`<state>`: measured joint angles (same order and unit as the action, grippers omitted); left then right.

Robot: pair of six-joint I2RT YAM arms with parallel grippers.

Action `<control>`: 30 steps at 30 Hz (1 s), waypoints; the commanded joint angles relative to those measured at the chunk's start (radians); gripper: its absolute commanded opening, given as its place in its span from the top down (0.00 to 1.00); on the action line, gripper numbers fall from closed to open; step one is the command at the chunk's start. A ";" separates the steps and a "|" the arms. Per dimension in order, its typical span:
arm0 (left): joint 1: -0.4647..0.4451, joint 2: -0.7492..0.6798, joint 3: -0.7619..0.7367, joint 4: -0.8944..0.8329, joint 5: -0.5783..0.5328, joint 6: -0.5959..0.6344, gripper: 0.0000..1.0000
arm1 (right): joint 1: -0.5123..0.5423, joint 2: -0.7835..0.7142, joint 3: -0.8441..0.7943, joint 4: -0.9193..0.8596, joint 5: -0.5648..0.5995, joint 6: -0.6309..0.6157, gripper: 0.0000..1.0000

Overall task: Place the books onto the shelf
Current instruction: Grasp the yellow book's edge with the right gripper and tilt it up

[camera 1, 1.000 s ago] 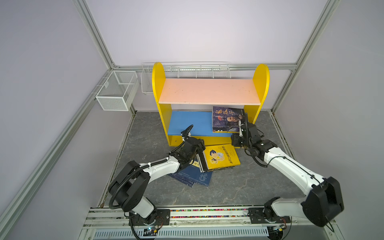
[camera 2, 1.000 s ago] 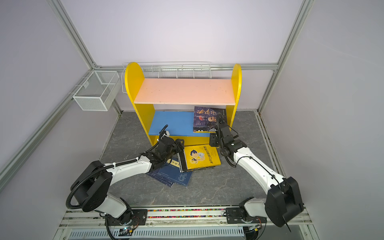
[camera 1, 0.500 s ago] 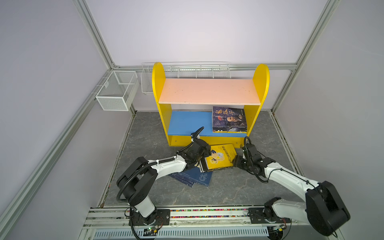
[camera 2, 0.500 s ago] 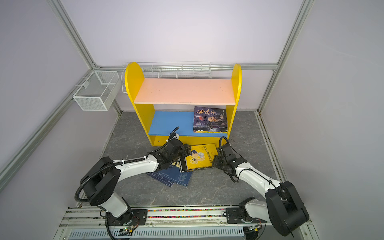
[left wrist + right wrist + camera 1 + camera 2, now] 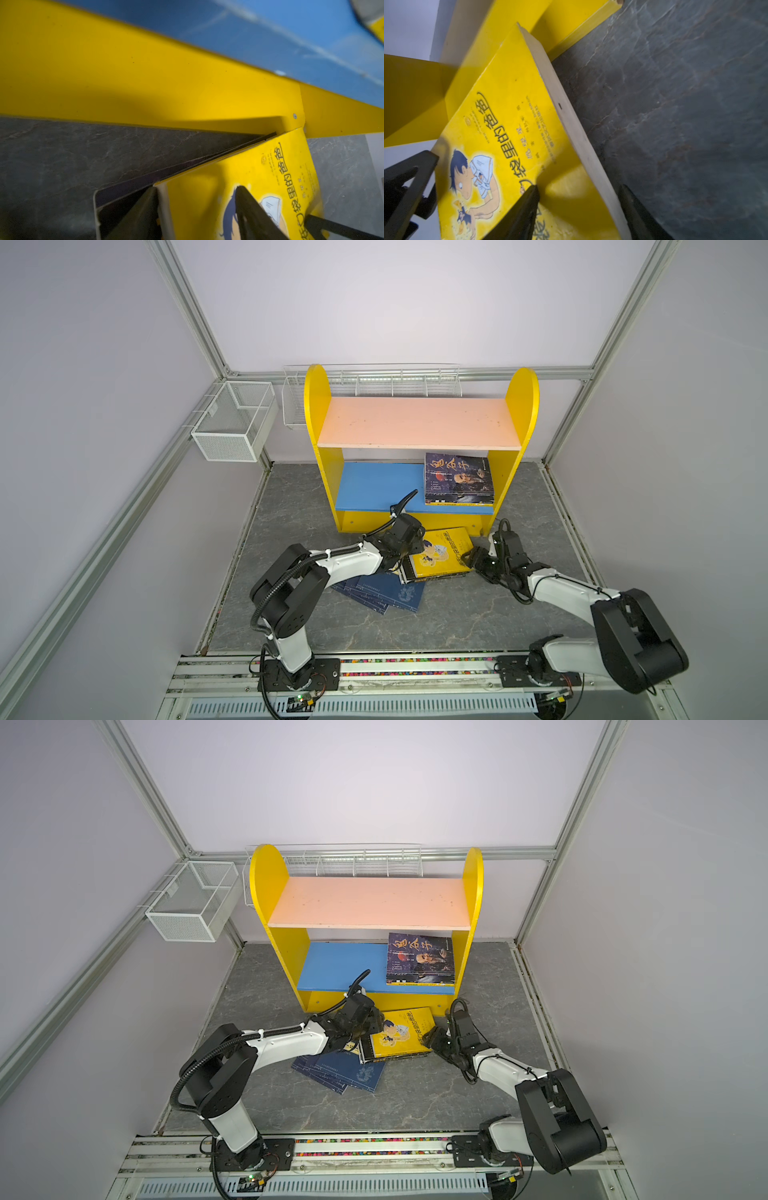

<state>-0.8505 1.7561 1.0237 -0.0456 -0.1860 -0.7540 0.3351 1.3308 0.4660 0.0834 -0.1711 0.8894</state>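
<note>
Yellow cartoon-covered book [image 5: 442,556] lies atop a small stack on the counter [image 5: 457,614], just in front of the shelf [image 5: 316,406]. Left tool [image 5: 195,190] and right tool [image 5: 578,187], jaws apart, straddle opposite edges of it. Dark purple books [image 5: 457,477] rest on the blue lower board [image 5: 374,485]; navy books [image 5: 382,593] lie beside the stack.

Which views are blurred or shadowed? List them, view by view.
Both top views: even light, sharp, no glare on the shelf. Left wrist view: the shelf's near boards look soft, a broad shadow crosses the yellow one, and the fingers are dark and out of focus. Right wrist view: the yellow book reads sharply, with a finger's shadow on its cover.
</note>
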 commanded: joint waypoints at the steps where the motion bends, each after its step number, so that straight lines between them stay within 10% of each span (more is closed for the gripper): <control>1: -0.002 0.029 0.016 -0.061 0.029 0.009 0.44 | 0.001 -0.014 -0.024 0.040 -0.058 0.009 0.41; 30: -0.025 0.029 -0.019 0.117 0.170 0.095 0.48 | 0.094 -0.186 -0.027 0.204 0.014 -0.040 0.86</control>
<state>-0.8452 1.7794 1.0199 0.0170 -0.0940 -0.6712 0.3878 1.1847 0.4446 0.2806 -0.1165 0.8974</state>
